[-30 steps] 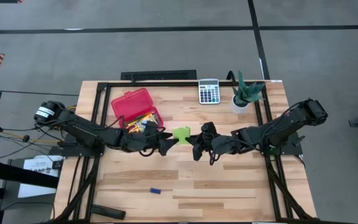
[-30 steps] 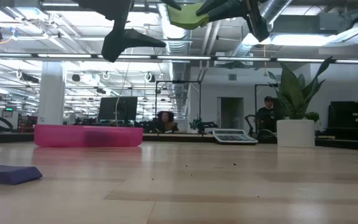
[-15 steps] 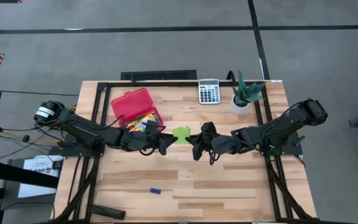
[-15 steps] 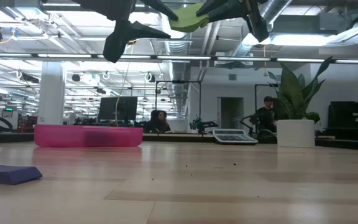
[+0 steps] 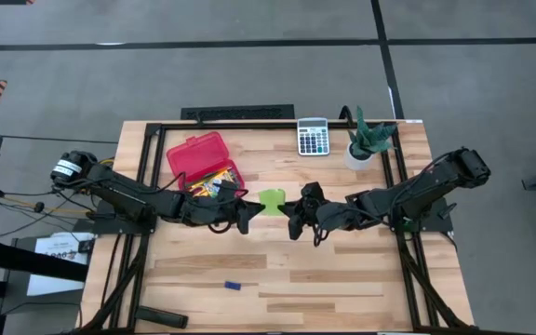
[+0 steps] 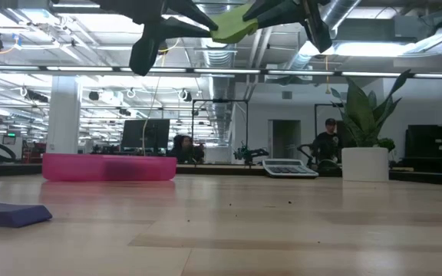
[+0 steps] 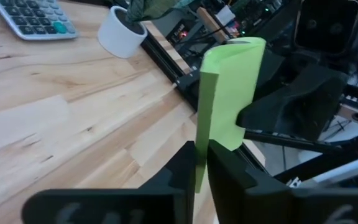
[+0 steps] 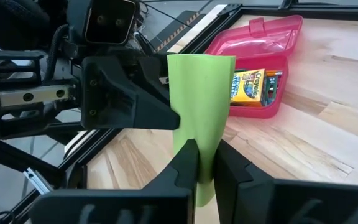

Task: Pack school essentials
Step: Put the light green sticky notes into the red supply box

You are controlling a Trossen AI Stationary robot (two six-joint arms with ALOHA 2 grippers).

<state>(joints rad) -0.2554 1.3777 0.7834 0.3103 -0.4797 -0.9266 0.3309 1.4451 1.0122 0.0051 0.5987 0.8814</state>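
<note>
Wooden table [image 5: 342,279] w/ black frame rails along its sides; both arms reach in toward the middle and meet there. Left arm comes from the table's left edge, right arm from the right edge. Red case [image 5: 203,160] sits open at far left of the table, w/ orange pencils [image 5: 214,177] and a crayon box [image 8: 248,86] inside. Potted plant [image 5: 368,140] in a white pot at far right, calculator [image 5: 313,136] just left of it, both near the far edge. Mid-table, held up off the wood, is the lime sticky-note pad [image 5: 272,200], pinched from both sides. Left gripper [image 5: 246,212] is clamped tight on the pad's left edge; its wrist view shows the pad edge squeezed between the two dark fingers. Right gripper [image 5: 294,216] is closed on the pad's right edge the same way, fingers pressed on either face. In the low view the pad [image 6: 235,23] hangs high above the tabletop between the two grippers. Small blue eraser [image 5: 233,286] lies alone at near left, well apart from everything else.
</note>
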